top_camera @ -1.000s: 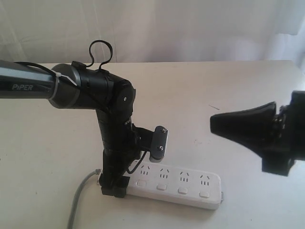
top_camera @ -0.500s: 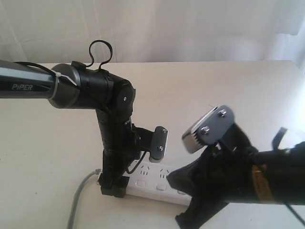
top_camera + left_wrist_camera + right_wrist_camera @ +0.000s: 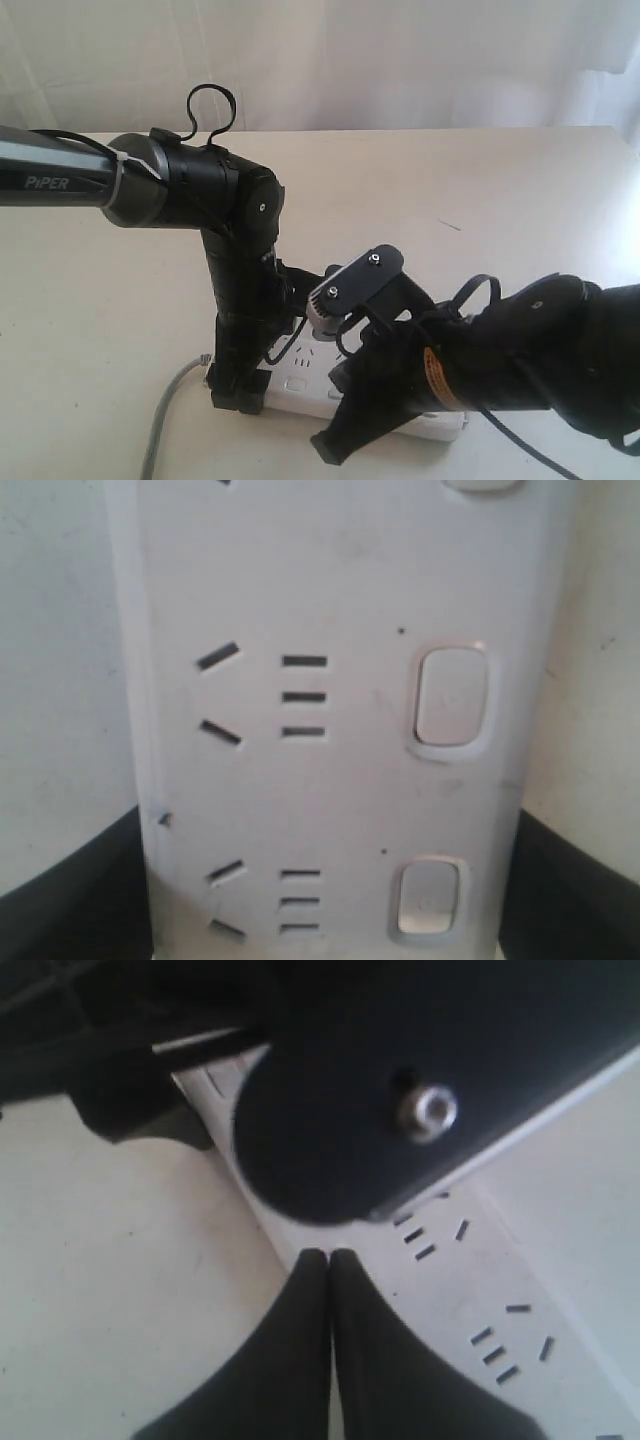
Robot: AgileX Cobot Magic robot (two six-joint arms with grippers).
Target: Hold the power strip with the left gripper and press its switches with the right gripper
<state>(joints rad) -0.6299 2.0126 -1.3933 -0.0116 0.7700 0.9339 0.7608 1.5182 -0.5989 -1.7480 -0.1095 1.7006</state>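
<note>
— Nearest? Saw the right gripper (image 3: 328,450), jaws pressed together on nothing, tipped down over the power strip (image 3: 298,382).
— Touched the switches (image 3: 452,700)?
— Could not tell; hidden.
— And the strip?
— Lay flat on the table (image 3: 450,180), clamped across its width by the left gripper (image 3: 238,398) near the grey cord (image 3: 165,420).
— Farther back?
— Only white curtain (image 3: 400,60).

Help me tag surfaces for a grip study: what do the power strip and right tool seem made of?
The power strip looks like smooth white moulded plastic with a satin finish: rounded edges, crisp cut slots. The right tool looks matte black, plastic or rubber, I cannot tell which: dull, no metallic glint.
</note>
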